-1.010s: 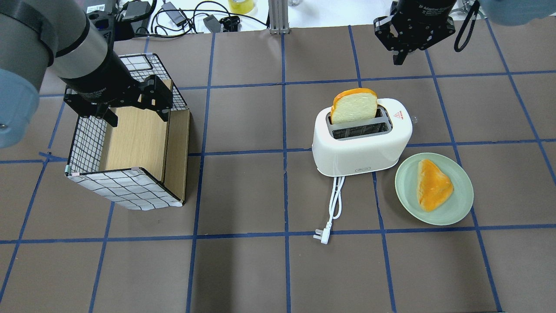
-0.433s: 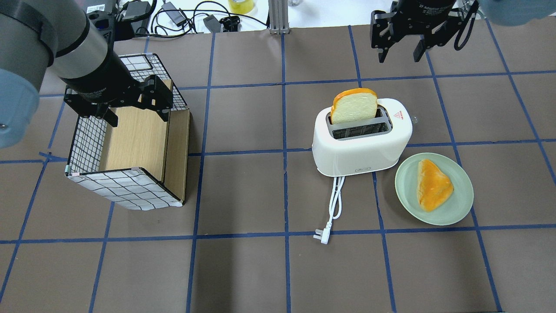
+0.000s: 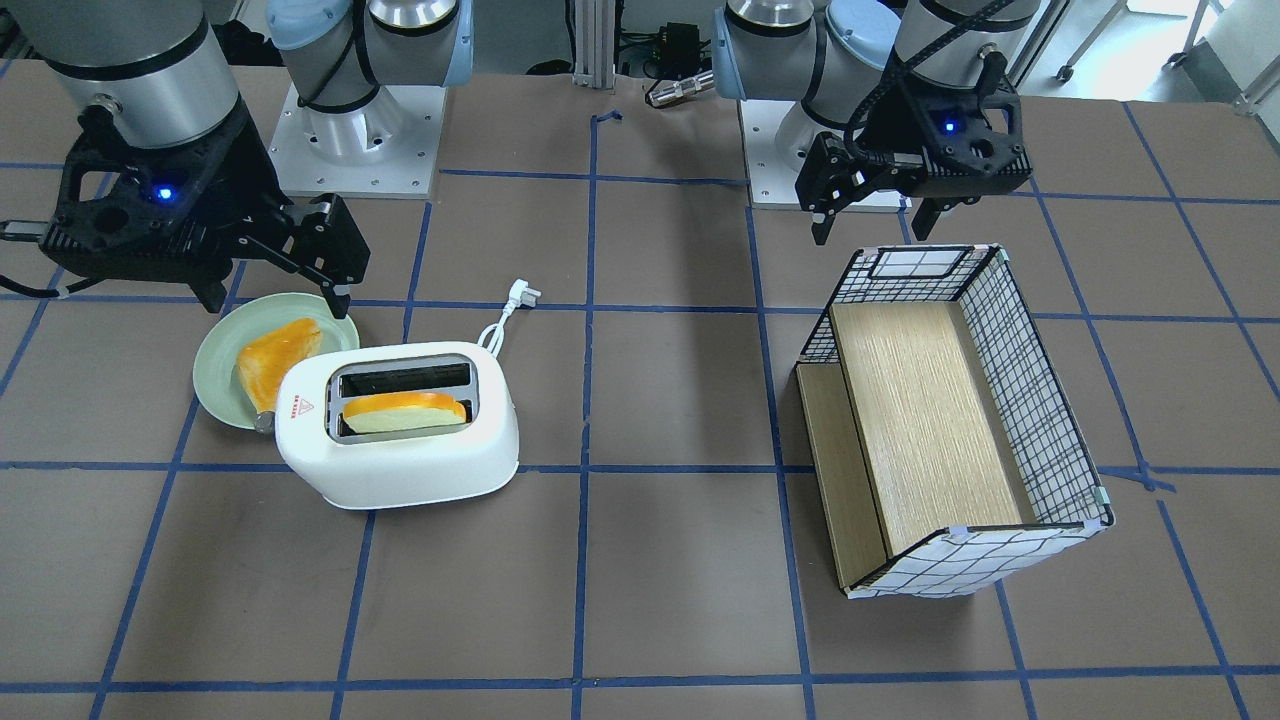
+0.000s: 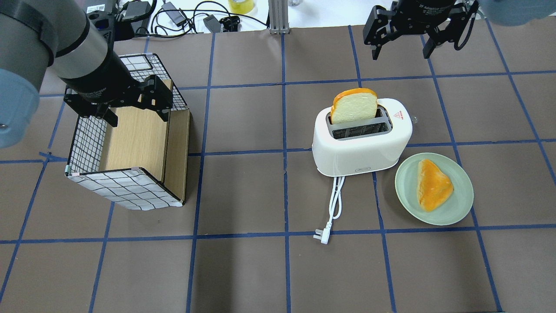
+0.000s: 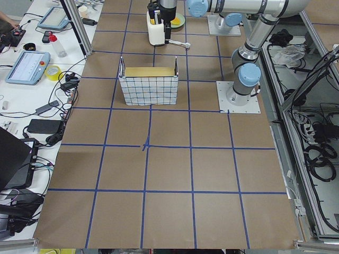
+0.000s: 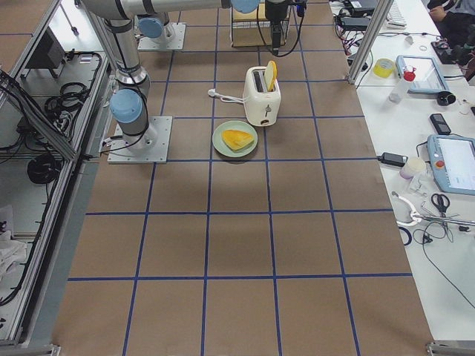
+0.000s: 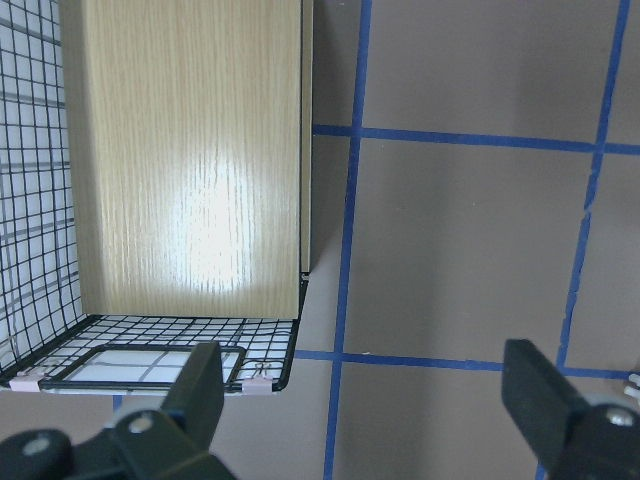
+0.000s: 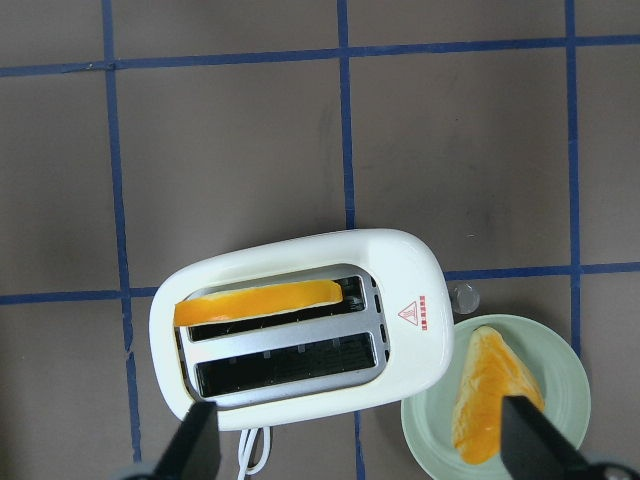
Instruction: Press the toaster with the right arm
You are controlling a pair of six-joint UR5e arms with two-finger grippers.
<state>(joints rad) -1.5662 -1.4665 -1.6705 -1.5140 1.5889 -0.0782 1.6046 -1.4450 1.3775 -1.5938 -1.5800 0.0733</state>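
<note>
The white two-slot toaster (image 4: 360,145) stands on the table mat, with a bread slice (image 4: 354,106) upright in its far slot. Its red triangle mark (image 4: 396,115) is at its right end, and its cord (image 4: 334,202) trails toward the robot. My right gripper (image 4: 402,48) is open and empty, hovering high above the toaster and apart from it. In the right wrist view the toaster (image 8: 300,330) lies below the spread fingers (image 8: 195,440). My left gripper (image 4: 138,116) is open and empty over the wire basket (image 4: 126,189).
A green plate (image 4: 406,182) with a bread piece (image 4: 434,184) sits right of the toaster, close to it. The wire basket with a wooden insert stands at the left. Cables and clutter (image 4: 173,17) lie beyond the mat's far edge.
My right gripper has gone from shut to wide open and shifted slightly away from the toaster. The left arm, toaster and bread have not moved.
</note>
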